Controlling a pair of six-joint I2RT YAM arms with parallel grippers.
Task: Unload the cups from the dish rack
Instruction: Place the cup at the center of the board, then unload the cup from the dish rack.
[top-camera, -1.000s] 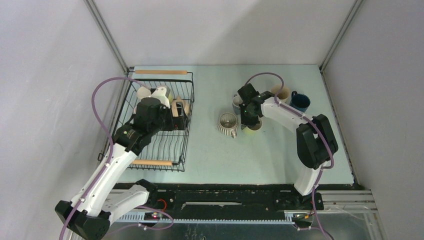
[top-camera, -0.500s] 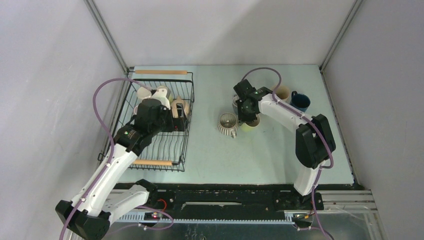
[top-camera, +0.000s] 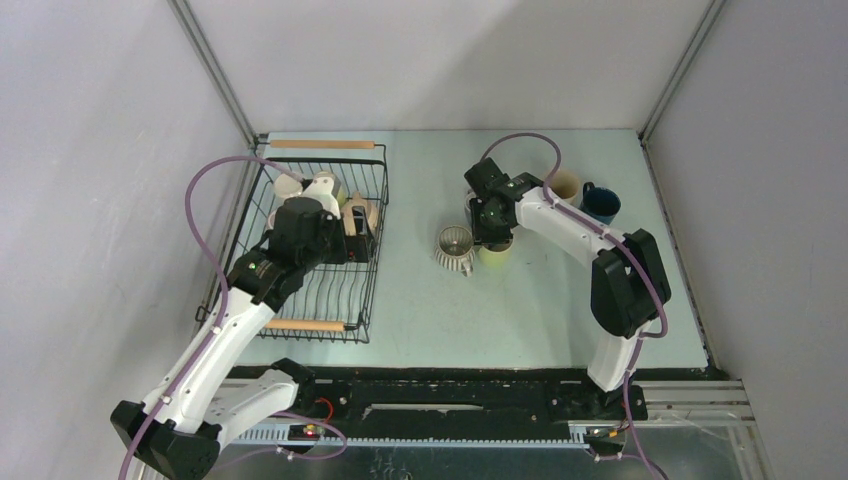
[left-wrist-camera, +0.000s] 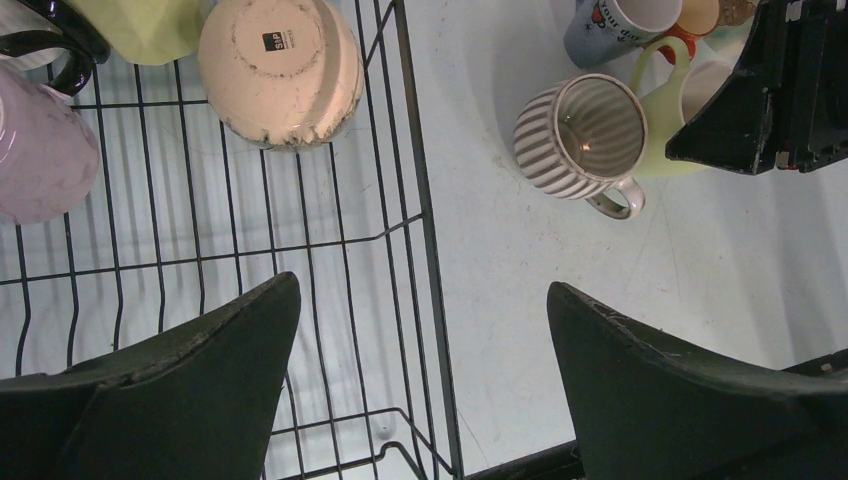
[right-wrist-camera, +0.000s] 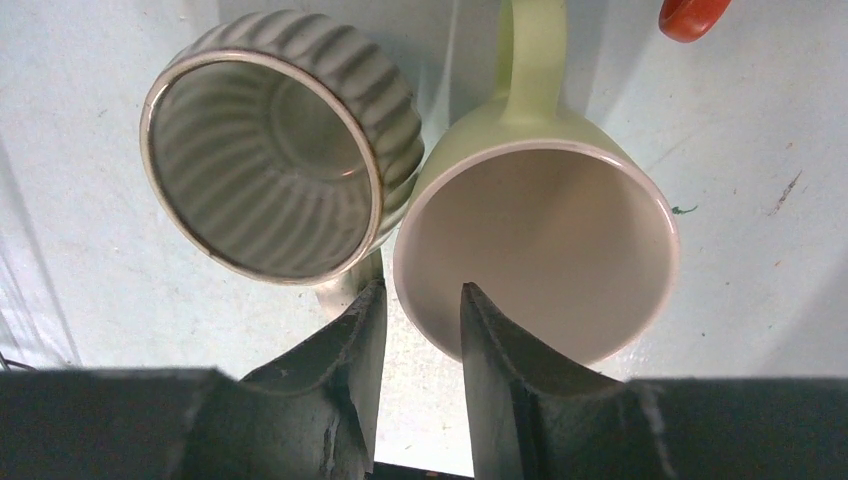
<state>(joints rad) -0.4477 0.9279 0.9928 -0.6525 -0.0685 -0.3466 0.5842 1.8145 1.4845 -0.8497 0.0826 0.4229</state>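
**Right jaws opening around a mug wall, left jaws spread over the rack**

The jaws of the right gripper (right-wrist-camera: 422, 290) are opening around the wall of the yellow-green mug (right-wrist-camera: 540, 250), with one finger set inside the rim and the other outside. The jaws of the left gripper (left-wrist-camera: 420, 300) are spread wide, and nothing is held between them.

The table (top-camera: 560, 300) is pale blue-green. Its left half is taken up by the dish rack (top-camera: 370, 290), a black wire basket closed at the far end by a wooden rod (top-camera: 325, 144). The left gripper is hung above the rack's right wall.

Several mugs are gathered in the far part of the rack. Among them a cream mug (left-wrist-camera: 280, 70) is seen base up, and a pale mug (left-wrist-camera: 40, 140) lies to its left.

Outside the rack, near the middle of the table, the yellow-green mug stands mouth up, with its handle turned away from the wrist. The ribbed mug (right-wrist-camera: 270, 190) is set just beside it, apparently touching. A tan mug (top-camera: 563, 185) and a dark blue mug (top-camera: 600, 203) are stood together further right.
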